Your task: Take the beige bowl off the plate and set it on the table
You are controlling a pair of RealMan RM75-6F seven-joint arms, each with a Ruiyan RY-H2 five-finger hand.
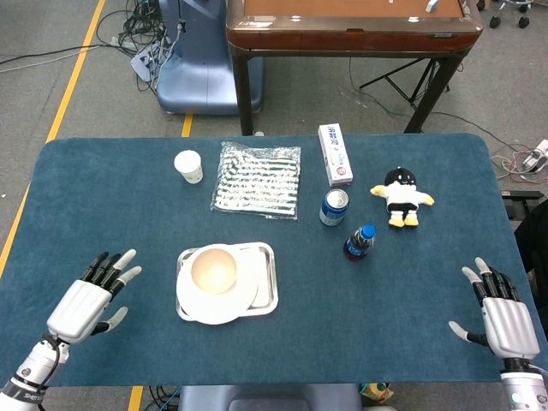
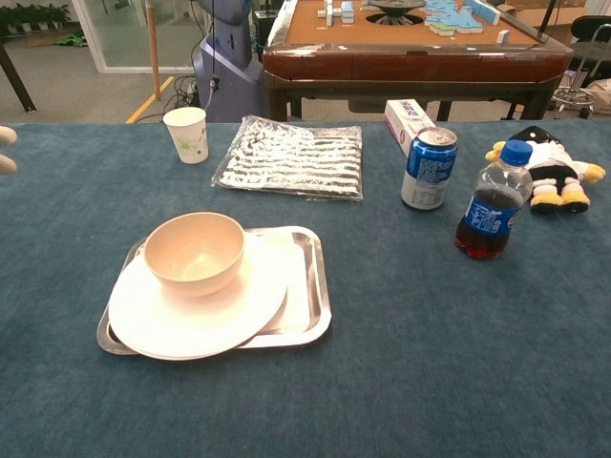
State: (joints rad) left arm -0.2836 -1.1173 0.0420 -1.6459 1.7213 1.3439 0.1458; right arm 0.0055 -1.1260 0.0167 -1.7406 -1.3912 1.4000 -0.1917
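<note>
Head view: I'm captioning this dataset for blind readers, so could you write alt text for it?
A round beige bowl sits on a white round plate atop a rectangular metal tray on a blue-covered table. The left hand hovers open just left of the tray, and the right hand hovers open near the table's right edge.

Can (image 2: 429, 168) beside bottle (image 2: 491, 201) (plush toy (image 2: 551, 170) near).
</note>
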